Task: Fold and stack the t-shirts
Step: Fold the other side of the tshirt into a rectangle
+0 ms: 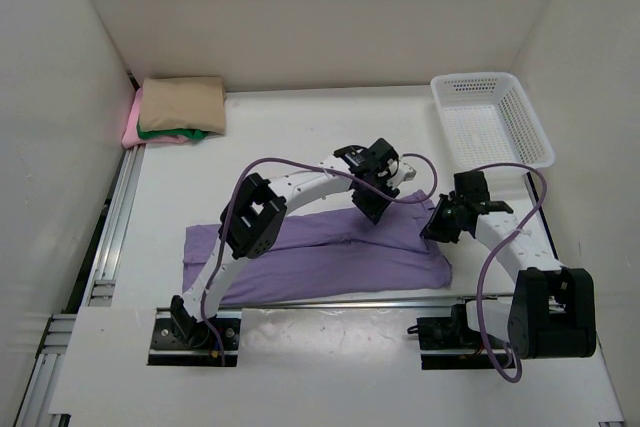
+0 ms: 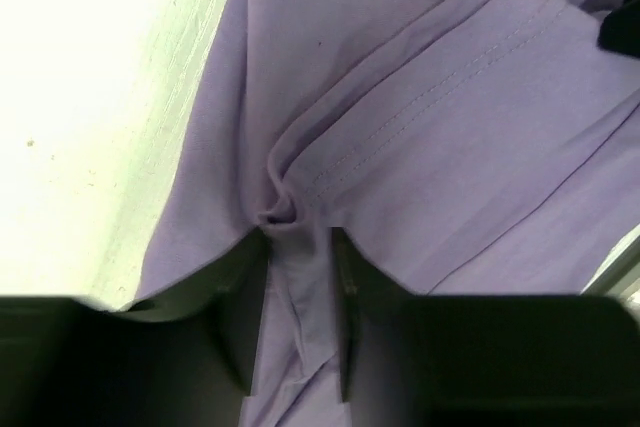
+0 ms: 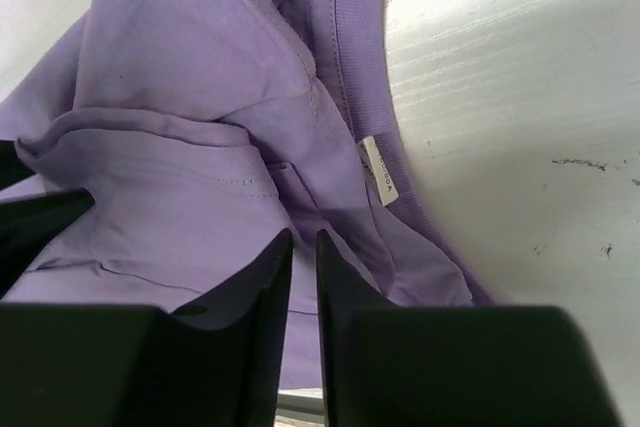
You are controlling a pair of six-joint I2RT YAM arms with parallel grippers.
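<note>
A lavender t-shirt (image 1: 330, 259) lies half folded across the middle of the table. My left gripper (image 1: 372, 202) is down on its far edge. In the left wrist view a bunched fold of the lavender t-shirt (image 2: 440, 137) runs between the fingers (image 2: 252, 307) of the left gripper (image 2: 298, 239), which is closing on it. My right gripper (image 1: 437, 222) is at the shirt's right end by the collar. In the right wrist view the right gripper (image 3: 303, 239) has its jaws almost together, tips at the lavender t-shirt (image 3: 180, 97) beside its label (image 3: 378, 169); a pinch does not show.
Folded t-shirts are stacked at the back left corner: tan (image 1: 183, 102) on top, dark green (image 1: 182, 134) and pink (image 1: 131, 125) under it. A white mesh basket (image 1: 492, 119) stands at the back right. White walls surround the table, and a metal rail (image 1: 112, 227) runs along its left side.
</note>
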